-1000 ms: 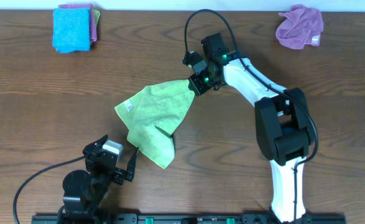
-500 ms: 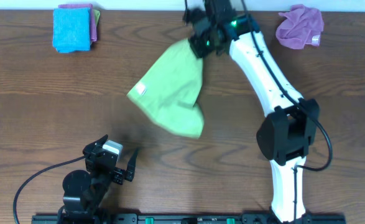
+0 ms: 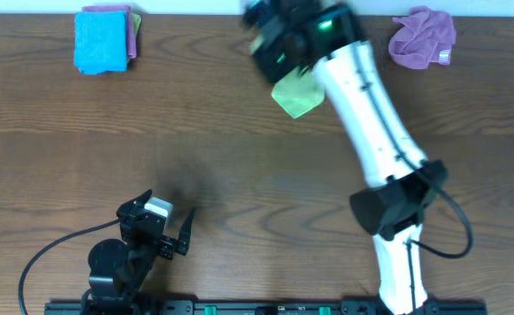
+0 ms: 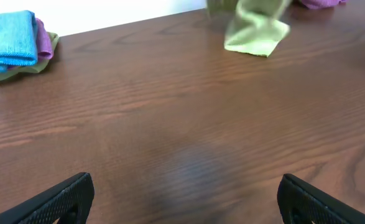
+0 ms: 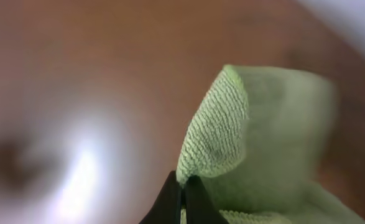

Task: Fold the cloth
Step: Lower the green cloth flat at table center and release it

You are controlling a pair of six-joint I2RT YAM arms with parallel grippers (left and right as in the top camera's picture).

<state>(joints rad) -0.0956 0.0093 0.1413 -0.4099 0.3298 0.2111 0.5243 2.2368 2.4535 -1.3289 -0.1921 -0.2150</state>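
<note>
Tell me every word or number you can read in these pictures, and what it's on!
No words, numbers or signs can be read anywhere.
A small white tag on the crumpled purple cloth: too small to read.
The lime yellow-green fuzzy towel, the folded bright blue cloth and the brown wooden table: plain, no writing.

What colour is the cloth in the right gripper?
The cloth is plain lime green; clearest in right wrist view.
</note>
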